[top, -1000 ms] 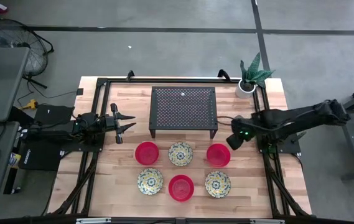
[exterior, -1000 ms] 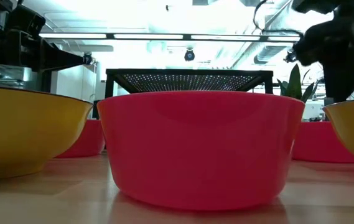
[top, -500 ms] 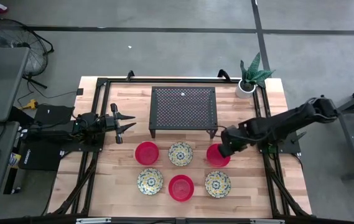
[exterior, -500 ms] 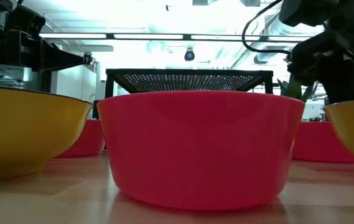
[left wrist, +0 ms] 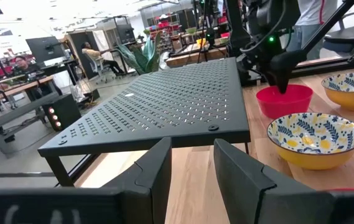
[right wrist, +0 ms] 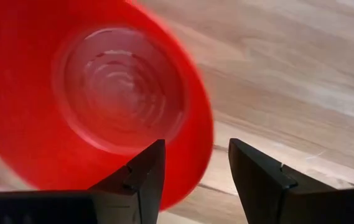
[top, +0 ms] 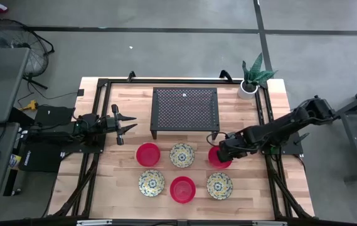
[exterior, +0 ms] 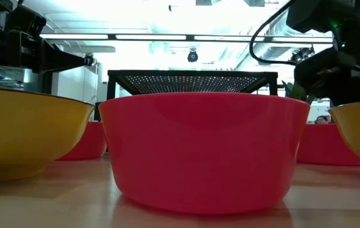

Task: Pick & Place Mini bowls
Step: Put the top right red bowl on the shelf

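Six mini bowls sit in two rows on the table in front of the rack. Red bowl point(top: 147, 154), floral bowl point(top: 182, 155) and red bowl point(top: 214, 161) form the far row. Floral bowl point(top: 151, 182), red bowl point(top: 182, 189) and floral bowl point(top: 219, 185) form the near row. My right gripper point(top: 222, 150) is open and low over the far-right red bowl point(right wrist: 108, 93). One finger point(right wrist: 142, 177) stands over the bowl's inside and the other finger point(right wrist: 257, 177) outside its rim point(right wrist: 204, 134). My left gripper point(top: 127, 127) waits open at the table's left.
A black perforated rack point(top: 185, 112) stands on legs at the far middle of the table, just beyond the bowls. A white plant pot point(top: 248, 88) stands at the far right corner. Black frame rails run along both table sides. People sit in the room beyond.
My right gripper has moved toward the table's left and near edges and come down, from beside the rack's right end to over the far-right red bowl. The bowls have stayed where they were.
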Robot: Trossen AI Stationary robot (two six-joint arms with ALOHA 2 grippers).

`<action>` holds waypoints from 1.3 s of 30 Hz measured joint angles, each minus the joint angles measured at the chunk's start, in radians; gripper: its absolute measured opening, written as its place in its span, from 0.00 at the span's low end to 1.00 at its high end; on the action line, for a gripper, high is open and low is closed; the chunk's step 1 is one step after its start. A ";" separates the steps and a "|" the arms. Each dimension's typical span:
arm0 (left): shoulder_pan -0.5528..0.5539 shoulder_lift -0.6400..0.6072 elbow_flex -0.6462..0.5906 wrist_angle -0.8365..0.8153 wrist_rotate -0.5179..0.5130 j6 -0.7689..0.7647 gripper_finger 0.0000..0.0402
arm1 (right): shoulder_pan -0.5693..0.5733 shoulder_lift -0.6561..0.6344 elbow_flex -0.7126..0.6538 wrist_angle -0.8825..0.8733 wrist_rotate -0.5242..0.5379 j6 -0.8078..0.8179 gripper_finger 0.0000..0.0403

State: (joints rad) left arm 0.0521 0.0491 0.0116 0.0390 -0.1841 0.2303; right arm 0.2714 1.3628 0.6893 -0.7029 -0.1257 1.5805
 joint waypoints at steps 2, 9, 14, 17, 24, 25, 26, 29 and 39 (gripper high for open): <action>0.000 0.000 0.000 0.000 0.000 0.000 0.29 | 0.000 0.007 0.000 0.002 0.000 0.018 0.41; 0.000 0.000 0.000 0.000 0.000 0.000 0.29 | 0.000 -0.005 0.000 0.005 0.004 0.050 0.41; 0.000 0.000 0.000 0.000 0.000 0.000 0.29 | 0.000 -0.024 0.000 -0.003 0.007 0.062 0.37; 0.000 0.000 0.000 0.000 0.000 0.000 0.29 | 0.000 -0.046 0.000 -0.030 0.013 0.062 0.33; 0.000 0.000 0.000 0.000 0.000 0.000 0.29 | -0.001 -0.063 0.000 -0.056 0.015 0.060 0.23; 0.000 0.000 0.000 0.000 0.000 0.000 0.29 | -0.001 -0.062 0.000 -0.052 0.014 0.060 0.22; 0.000 0.000 0.000 0.000 0.000 0.000 0.29 | -0.001 -0.061 0.000 -0.048 0.014 0.058 0.21; 0.000 0.000 0.000 0.000 0.000 0.000 0.29 | -0.001 -0.061 0.000 -0.043 0.016 0.053 0.21; 0.000 0.000 0.000 0.000 0.000 0.000 0.29 | -0.002 -0.055 0.000 -0.040 0.032 0.042 0.20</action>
State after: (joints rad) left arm 0.0521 0.0490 0.0116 0.0387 -0.1843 0.2303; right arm 0.2695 1.3077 0.6895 -0.7429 -0.0935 1.6226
